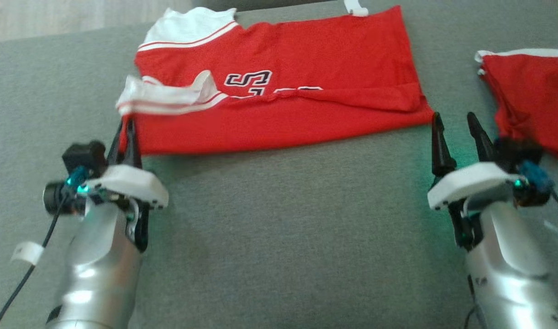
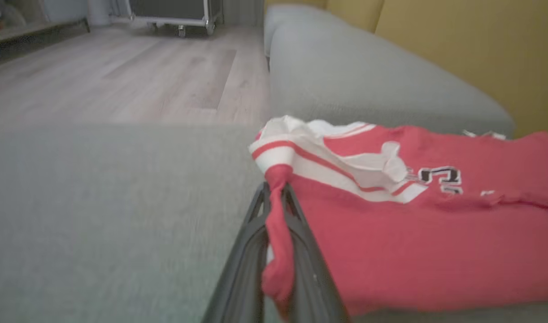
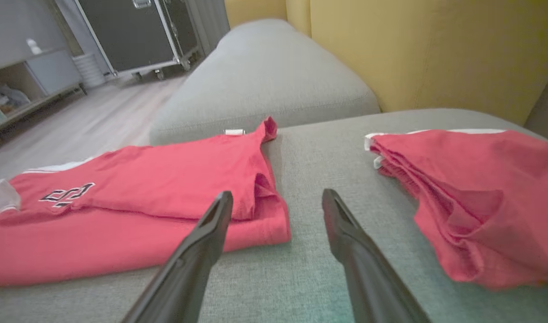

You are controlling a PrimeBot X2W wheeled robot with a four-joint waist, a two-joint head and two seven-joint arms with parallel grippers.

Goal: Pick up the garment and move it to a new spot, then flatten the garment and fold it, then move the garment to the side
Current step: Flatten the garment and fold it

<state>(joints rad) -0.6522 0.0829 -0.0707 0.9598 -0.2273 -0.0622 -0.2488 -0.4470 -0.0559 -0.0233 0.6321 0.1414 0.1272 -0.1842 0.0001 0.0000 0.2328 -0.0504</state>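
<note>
The left claw (image 1: 127, 125) pinches the near corner of the red shirt (image 1: 279, 68), and the right claw (image 1: 455, 116) stands spread just beside the other near corner, not holding it. Ahead of both claws the shirt lies flat on the grey cushion (image 1: 283, 228) with one layer laid over another. I judge that the folding is begun, and that further folds and the move aside are left.

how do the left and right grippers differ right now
The left gripper is shut on a near corner of the red jersey; the right gripper is open, empty. The left touches the jersey; the right stands apart, by its other near corner. Both point their dark fingers toward it.
</note>
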